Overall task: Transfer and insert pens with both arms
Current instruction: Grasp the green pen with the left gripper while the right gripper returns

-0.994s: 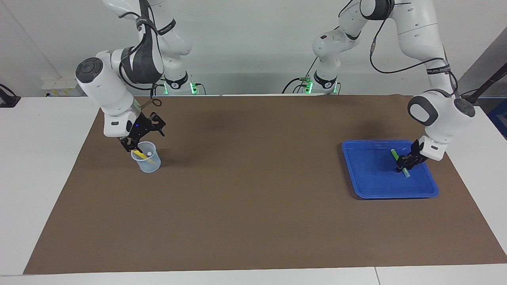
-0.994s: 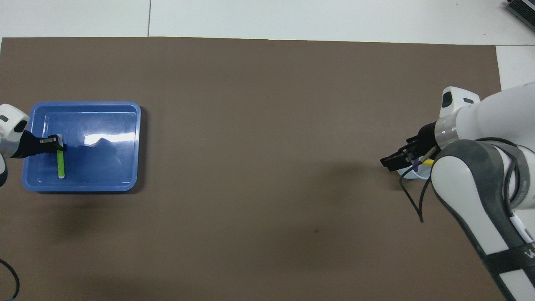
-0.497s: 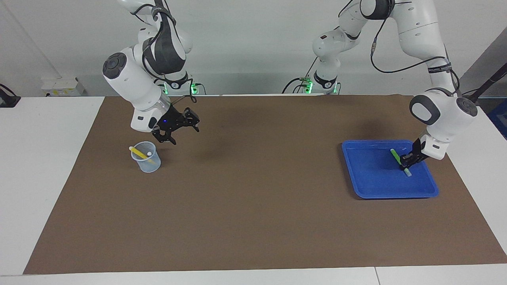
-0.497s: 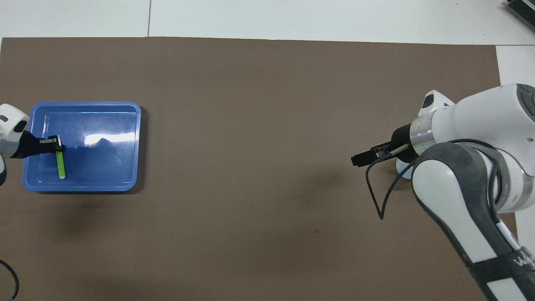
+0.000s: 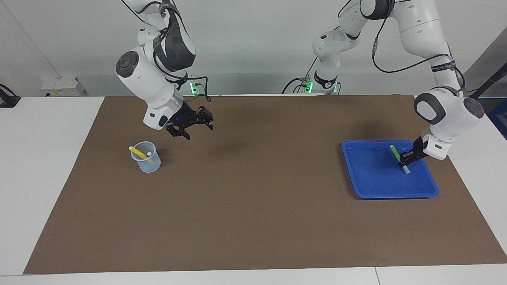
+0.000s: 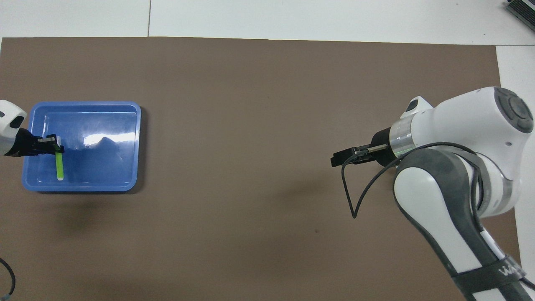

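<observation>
Now the left gripper (image 5: 405, 158) is down in the blue tray (image 5: 368, 186) at the left arm's end of the mat (image 5: 253, 221), its fingertips clenched on the green pen (image 5: 397, 156) near the pale cap end. The pen slants with its green end up, so it looks at most just off the tray floor; I cannot tell whether the cap end touches. The step in hand, as I judge it, is picking up the last pen for transfer. The right gripper (image 5: 189, 127) hangs over the mat beside the cup (image 5: 146, 158), jaws spread and holding nothing. The cup stands near the mat's edge at the right arm's end; the yellow pen (image 5: 138, 152) leans in it, and one more pale cap shows inside. The next move calls for a clean lift clear of the tray rim and a carry toward the middle of the mat, where the right gripper can take the free green end. The facing view shows the cup and its pens, which the right arm hides from overhead; the overhead view shows the pen's full length along the tray floor.
</observation>
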`<state>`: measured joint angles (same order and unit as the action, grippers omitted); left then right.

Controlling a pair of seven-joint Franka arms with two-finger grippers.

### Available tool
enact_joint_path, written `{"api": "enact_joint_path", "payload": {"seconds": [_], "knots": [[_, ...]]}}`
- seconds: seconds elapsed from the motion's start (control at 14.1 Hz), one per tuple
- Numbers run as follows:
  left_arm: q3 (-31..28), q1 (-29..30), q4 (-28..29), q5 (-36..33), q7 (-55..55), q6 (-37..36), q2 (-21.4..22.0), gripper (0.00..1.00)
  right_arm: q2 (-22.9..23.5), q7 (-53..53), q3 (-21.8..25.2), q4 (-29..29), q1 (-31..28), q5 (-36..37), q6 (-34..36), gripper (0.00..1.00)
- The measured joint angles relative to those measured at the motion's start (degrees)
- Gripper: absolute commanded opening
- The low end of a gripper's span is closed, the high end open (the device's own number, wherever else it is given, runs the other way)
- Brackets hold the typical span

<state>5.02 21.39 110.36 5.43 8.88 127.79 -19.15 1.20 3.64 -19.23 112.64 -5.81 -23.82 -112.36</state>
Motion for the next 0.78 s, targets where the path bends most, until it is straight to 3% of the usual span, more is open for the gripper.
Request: {"api": "enact_joint_path", "payload": {"seconds": [0.57, 0.78], "knots": [[0.77, -2.46, -3.66, 0.00, -12.83, -8.05, 4.47, 0.00, 0.00, -12.58, -0.41, -0.22, 4.83, -1.22, -3.45, 1.00], [0.96, -4.10, -5.32, 0.03, -20.22, -12.42, 6.51, 0.00, 0.00, -13.83, -0.46, -0.23, 4.86, -4.97, -3.47, 1.00]]}}
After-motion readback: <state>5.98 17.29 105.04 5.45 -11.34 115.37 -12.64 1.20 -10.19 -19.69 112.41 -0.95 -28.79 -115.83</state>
